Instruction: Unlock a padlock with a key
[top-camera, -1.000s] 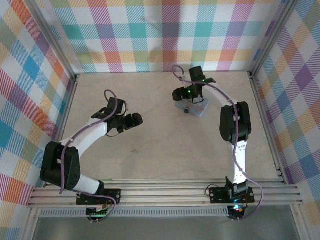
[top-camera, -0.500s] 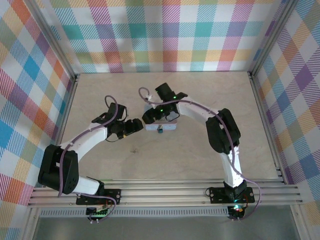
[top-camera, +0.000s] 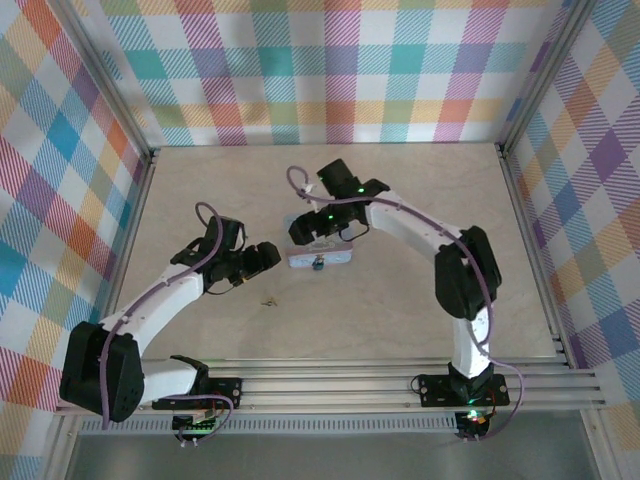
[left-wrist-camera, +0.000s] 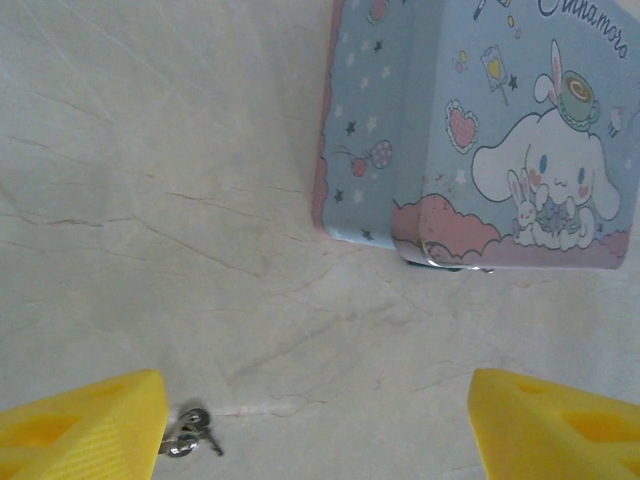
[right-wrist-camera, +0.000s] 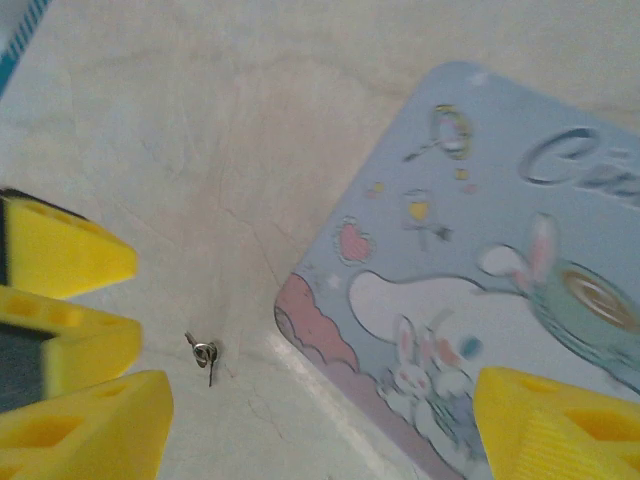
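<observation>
The padlock (top-camera: 317, 264) is a tiny dark bluish lock at the near edge of a pale blue cartoon tin (top-camera: 322, 254). In the left wrist view a dark sliver of the padlock (left-wrist-camera: 447, 265) peeks from under the tin (left-wrist-camera: 480, 130). The key (top-camera: 267, 300) lies on the table on a small ring, near-left of the tin. My left gripper (top-camera: 268, 258) is open just left of the tin, the key (left-wrist-camera: 188, 432) beside its left finger. My right gripper (top-camera: 318, 238) hovers open above the tin (right-wrist-camera: 480, 300), with the key (right-wrist-camera: 205, 354) lying left of the tin's corner.
The pale marble-look table (top-camera: 400, 310) is ringed by checked walls and a metal rail along the near edge. The left gripper's yellow fingertips (right-wrist-camera: 65, 250) show at the left of the right wrist view, close to the right gripper.
The right gripper has come from the back right to the table's middle, and the tin with the padlock came with it. The left arm drew slightly nearer. The key stayed put.
</observation>
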